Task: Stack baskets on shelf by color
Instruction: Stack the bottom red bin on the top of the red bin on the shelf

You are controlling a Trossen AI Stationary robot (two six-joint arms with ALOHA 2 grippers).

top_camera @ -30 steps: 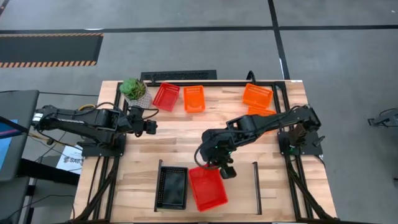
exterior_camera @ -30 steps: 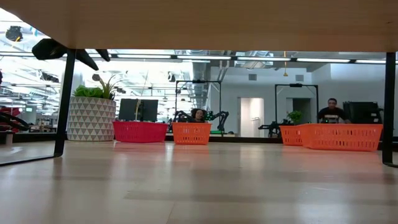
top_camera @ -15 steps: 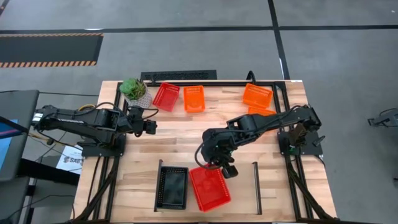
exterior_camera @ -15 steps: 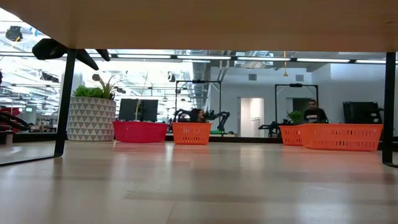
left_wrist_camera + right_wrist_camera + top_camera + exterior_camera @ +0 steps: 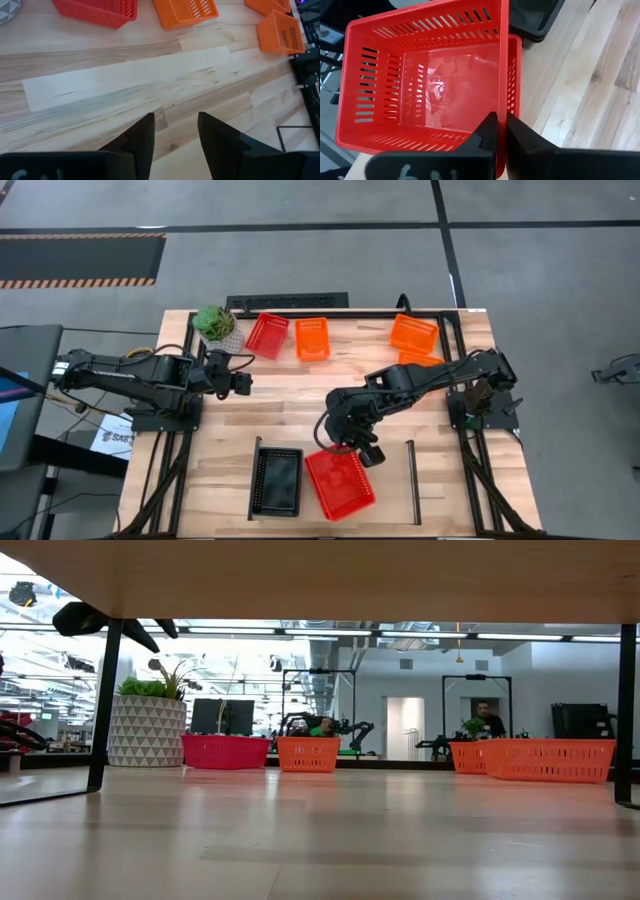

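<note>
while the right gripper (image 5: 366,453) pinches the far rim of a red basket (image 5: 340,483) on the shelf (image 5: 395,480), just right of the black basket (image 5: 278,481), the left gripper (image 5: 245,384) waits spread at the table's left. three orange baskets (image 5: 312,338) and another red one (image 5: 266,335) sit along the far edge.
</note>
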